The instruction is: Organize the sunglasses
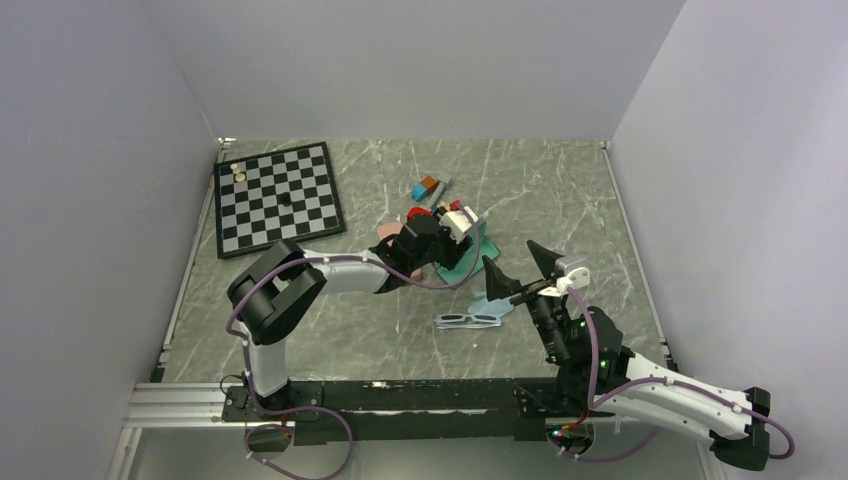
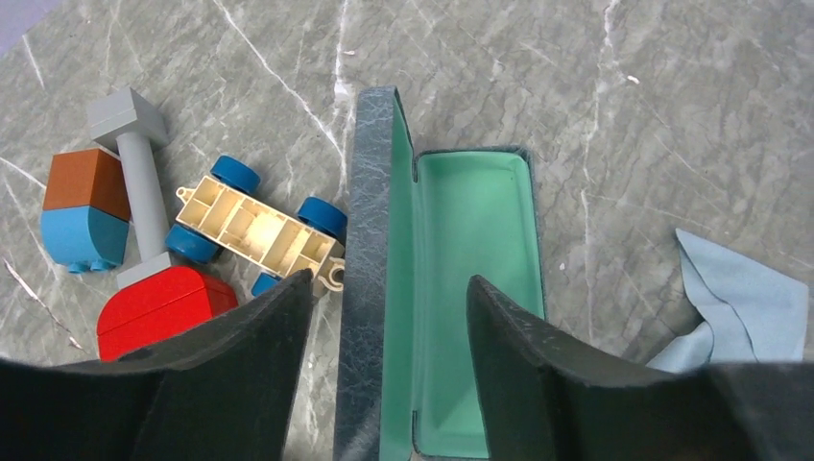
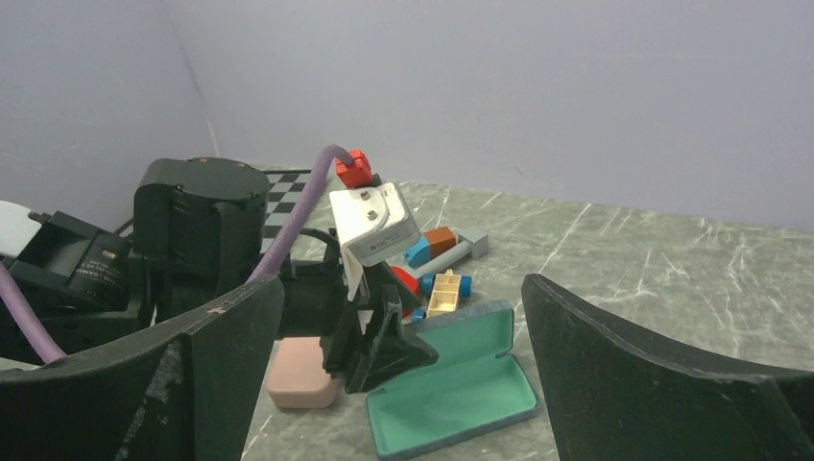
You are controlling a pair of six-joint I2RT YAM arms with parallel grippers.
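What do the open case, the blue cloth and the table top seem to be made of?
The open case: probably a rigid shell in mottled slate-blue leather-like covering, lined with matte mint-green, felt-like fabric. The cloth: soft thin textile, likely microfibre; it lies in folds. The table: grey stone-look surface with white veins, perhaps marble or a printed laminate.

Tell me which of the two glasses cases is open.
The slate-blue case: its lid is folded back and the empty mint-green lining shows. The pink case near it is shut.
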